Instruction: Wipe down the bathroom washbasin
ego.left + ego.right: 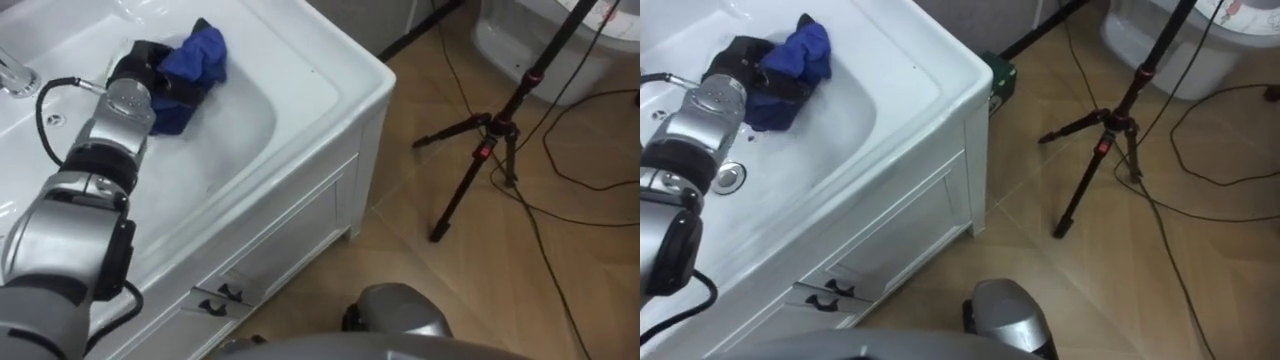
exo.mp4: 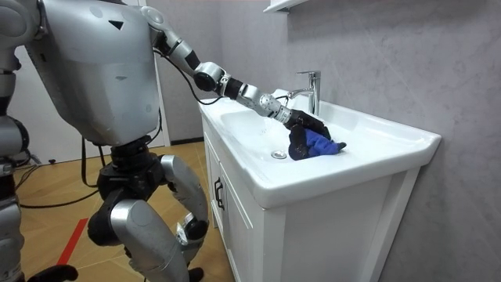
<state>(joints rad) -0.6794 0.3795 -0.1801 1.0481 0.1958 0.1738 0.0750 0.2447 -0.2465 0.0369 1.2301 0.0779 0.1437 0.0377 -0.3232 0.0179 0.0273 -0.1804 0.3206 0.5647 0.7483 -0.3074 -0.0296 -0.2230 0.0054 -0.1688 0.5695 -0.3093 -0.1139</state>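
We've got the left hand [image 1: 135,72] down in the basin [image 1: 335,75], fingers clamped tight round the blue cloth [image 1: 200,55]. The cloth's scrunched up on the bowl's far slope, just past the drain [image 2: 279,154] and near the tap [image 2: 313,82] on the back edge.

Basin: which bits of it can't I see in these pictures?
Basin floor under the blue cloth: all views, covered by the cloth and the left hand.
Faucet: left eye view, cut off by the left edge.
Basin's near left end: both eye views, behind the left arm.
Dirt or water marks: too small to tell anywhere.
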